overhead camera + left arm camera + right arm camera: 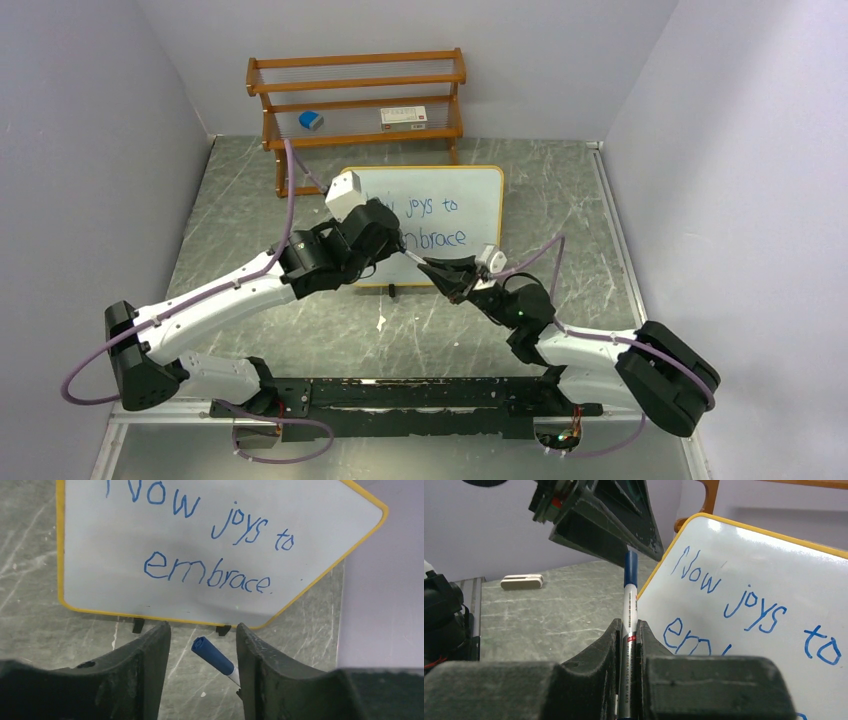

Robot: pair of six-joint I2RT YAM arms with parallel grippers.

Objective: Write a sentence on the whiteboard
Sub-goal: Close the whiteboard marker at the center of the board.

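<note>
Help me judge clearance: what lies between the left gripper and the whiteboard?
Left wrist view: the marker's blue end sits between the left gripper's fingers; past it, bare table to the whiteboard.

Bright even light, with soft glare on the whiteboard (pixel 744 545).

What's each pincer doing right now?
Left pincer: open, straddling the blue end of the marker, not gripping it.
Right pincer: shut on the marker.

2 white arms (pixel 215 300) have black joints (pixel 320 262) and lilac cables (pixel 291 190).
</note>
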